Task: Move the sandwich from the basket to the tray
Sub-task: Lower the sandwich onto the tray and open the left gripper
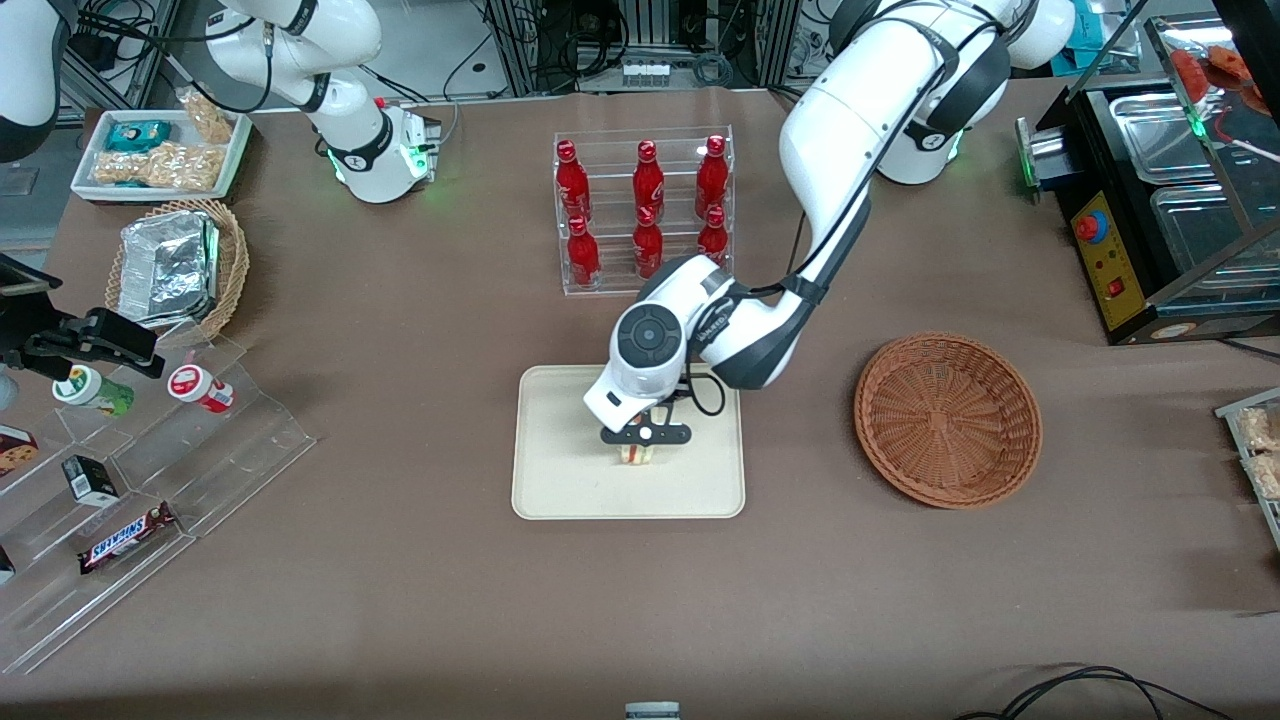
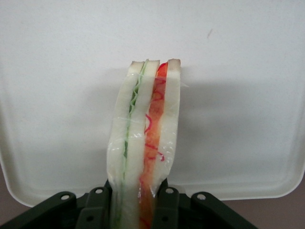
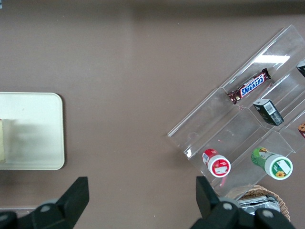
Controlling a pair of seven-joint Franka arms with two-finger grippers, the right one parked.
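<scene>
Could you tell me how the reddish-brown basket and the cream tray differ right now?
The basket is round, woven and reddish-brown; the tray is flat, rectangular, smooth and cream. The basket holds nothing, while over the tray the gripper is shut on the sandwich. The basket lies toward the working arm's end. Both rest on the brown table.

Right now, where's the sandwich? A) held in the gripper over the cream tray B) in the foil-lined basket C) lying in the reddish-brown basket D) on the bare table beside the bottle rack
A: the gripper is shut on the sandwich above the tray, as the left wrist view shows; no sandwich shows in the basket.
</scene>
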